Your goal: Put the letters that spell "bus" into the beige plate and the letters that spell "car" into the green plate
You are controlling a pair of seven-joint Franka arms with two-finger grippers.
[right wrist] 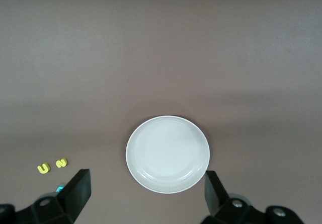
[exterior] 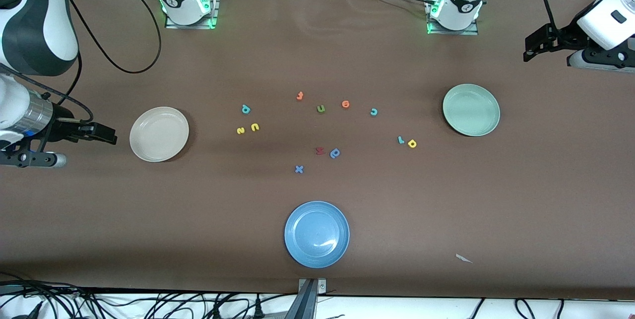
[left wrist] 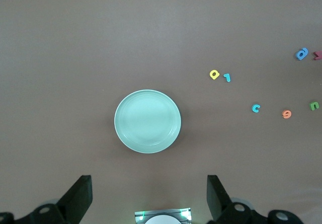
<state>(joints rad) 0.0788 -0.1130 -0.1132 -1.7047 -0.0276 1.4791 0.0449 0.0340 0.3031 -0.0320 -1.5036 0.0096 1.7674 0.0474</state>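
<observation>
Three plates on the table, all empty: beige plate (exterior: 159, 134) toward my right arm's end, green plate (exterior: 471, 109) toward my left arm's end, blue plate (exterior: 317, 234) nearest the front camera, between them.

Twelve foam letters lie loose on the bare table between the beige and green plates. None is in a plate.

"bus" set, three letters, clustered nearest the beige plate: teal b (exterior: 245, 108), yellow u (exterior: 255, 127), yellow s (exterior: 240, 130). The u and s are just beside each other; the b lies a bit farther from the front camera.

"car" set, three letters, on the green plate's side: teal c (exterior: 374, 111), teal r (exterior: 401, 140), yellow a (exterior: 412, 144). The r and a are almost touching; the c is apart.

Five others: two orange letters (exterior: 299, 95), one olive-green u (exterior: 321, 108), one dark red letter (exterior: 320, 151), one blue round letter (exterior: 335, 153) just beside it. Also one blue x (exterior: 298, 169).

My left gripper (left wrist: 148, 196) hangs up in the air beside the green plate, fingers apart, holding nothing. My right gripper (right wrist: 146, 194) hangs beside the beige plate, fingers apart, holding nothing.
</observation>
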